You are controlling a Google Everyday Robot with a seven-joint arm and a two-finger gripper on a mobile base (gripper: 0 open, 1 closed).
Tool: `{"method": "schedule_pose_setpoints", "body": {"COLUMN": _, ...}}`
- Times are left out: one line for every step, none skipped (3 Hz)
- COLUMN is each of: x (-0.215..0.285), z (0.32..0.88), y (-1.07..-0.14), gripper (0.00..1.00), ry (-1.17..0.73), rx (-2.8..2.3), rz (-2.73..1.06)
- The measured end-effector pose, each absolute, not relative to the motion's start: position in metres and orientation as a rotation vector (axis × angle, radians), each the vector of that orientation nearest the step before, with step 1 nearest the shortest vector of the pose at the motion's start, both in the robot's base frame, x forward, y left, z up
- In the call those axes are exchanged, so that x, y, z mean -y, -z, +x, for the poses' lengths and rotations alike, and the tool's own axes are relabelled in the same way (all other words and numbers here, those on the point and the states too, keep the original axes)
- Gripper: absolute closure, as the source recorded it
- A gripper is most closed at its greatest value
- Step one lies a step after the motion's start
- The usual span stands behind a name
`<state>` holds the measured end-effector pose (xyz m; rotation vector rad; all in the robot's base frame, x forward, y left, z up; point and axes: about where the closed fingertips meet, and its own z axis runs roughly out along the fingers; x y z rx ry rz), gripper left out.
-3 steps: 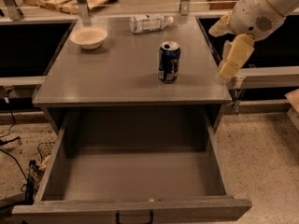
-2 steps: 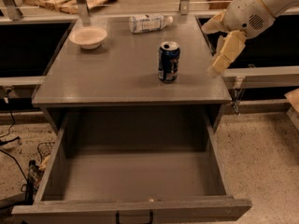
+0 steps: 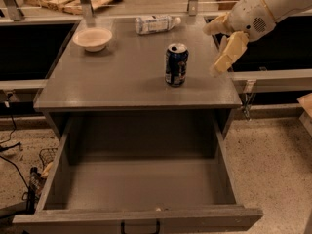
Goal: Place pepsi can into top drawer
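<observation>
**Q:** Where is the arm?

**A:** The white robot arm (image 3: pixel 265 9) reaches in from the upper right with its wrist bent down. Its cream two-finger gripper (image 3: pixel 210 51) hangs over the right edge of the grey cabinet top (image 3: pixel 117 77), fingers spread apart and holding nothing.

**Q:** And the can?

**A:** The small dark blue pepsi can with a silver top (image 3: pixel 176 65) stands upright on the cabinet top, right of centre. It is near the gripper's left side and not touching it, with pale markings on its side. Below it, the wide grey top drawer (image 3: pixel 146 186) is pulled out.
</observation>
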<state>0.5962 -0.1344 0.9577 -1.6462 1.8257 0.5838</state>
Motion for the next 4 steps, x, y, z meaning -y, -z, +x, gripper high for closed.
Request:
{"method": "schedule_pose_setpoints", "body": {"x": 0.134, "z": 0.597, "y": -0.957, "gripper": 0.0, "ry": -0.586, "rx": -1.824, "rz": -1.644}}
{"method": "schedule_pose_setpoints", "body": {"x": 0.133, "z": 0.601, "y": -0.952, "gripper": 0.0, "ry": -0.607, "rx": -1.814, "rz": -1.631}}
{"method": "schedule_pose_setpoints", "body": {"x": 0.133, "z": 0.618, "y": -0.936, "gripper": 0.0, "ry": -0.673, "rx": -1.796, "rz": -1.583}}
{"method": "schedule_pose_setpoints", "body": {"x": 0.13, "z": 0.639, "y": -0.919, "gripper": 0.0, "ry": -0.723, "rx": -1.78, "rz": -1.559}}
